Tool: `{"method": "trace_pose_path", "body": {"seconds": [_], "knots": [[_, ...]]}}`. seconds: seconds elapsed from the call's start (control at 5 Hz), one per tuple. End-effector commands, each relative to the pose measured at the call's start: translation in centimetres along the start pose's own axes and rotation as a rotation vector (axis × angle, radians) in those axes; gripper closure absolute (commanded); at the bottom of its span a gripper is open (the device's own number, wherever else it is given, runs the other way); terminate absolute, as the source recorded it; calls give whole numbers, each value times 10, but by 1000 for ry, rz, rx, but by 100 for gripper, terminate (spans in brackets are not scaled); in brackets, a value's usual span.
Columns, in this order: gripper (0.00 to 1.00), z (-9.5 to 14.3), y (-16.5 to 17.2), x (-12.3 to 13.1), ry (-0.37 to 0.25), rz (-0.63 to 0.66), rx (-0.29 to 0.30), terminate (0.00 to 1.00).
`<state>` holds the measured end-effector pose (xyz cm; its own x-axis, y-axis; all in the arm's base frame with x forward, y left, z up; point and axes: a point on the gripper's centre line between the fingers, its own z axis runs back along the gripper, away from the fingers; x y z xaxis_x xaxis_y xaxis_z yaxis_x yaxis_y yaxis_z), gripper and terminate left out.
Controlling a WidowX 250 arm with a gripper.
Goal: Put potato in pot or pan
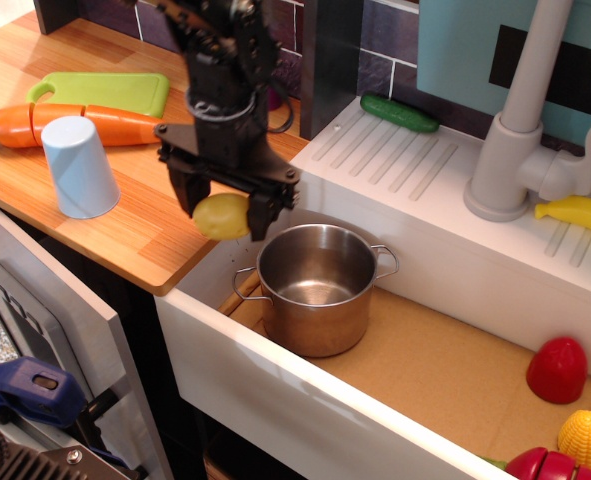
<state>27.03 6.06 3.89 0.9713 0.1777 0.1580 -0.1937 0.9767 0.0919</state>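
Gripper [225, 213] grasping potato [222, 215] (off counter), just left of pot [315, 287]; no readable writing.

upper left: an upturned pale blue plastic cup [78, 166], an orange toy carrot [70, 124], a green cutting board [105, 91]; right edge: a yellow toy banana [580, 216].

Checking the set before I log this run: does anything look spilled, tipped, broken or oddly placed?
Nothing stands out. The pot sits upright and empty in the sink, the blue cup rests mouth-down on the counter, and the claw holds the potato in the air beside the pot. No spills or damage show.
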Motion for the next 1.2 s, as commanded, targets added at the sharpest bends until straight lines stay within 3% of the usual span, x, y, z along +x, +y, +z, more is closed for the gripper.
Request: {"method": "trace_pose_path", "body": {"seconds": [0.0, 0.2, 0.4, 0.8, 1.0], "knots": [[100, 13, -20, 21, -143, -19, -14, 0], [0, 6, -27, 23, -190, -48, -73, 0], [0, -2, -34, 31, -237, -71, -169, 0], [0, -2, -34, 31, -237, -71, -169, 0], [0, -2, -34, 31, -237, -71, -169, 100]]}}
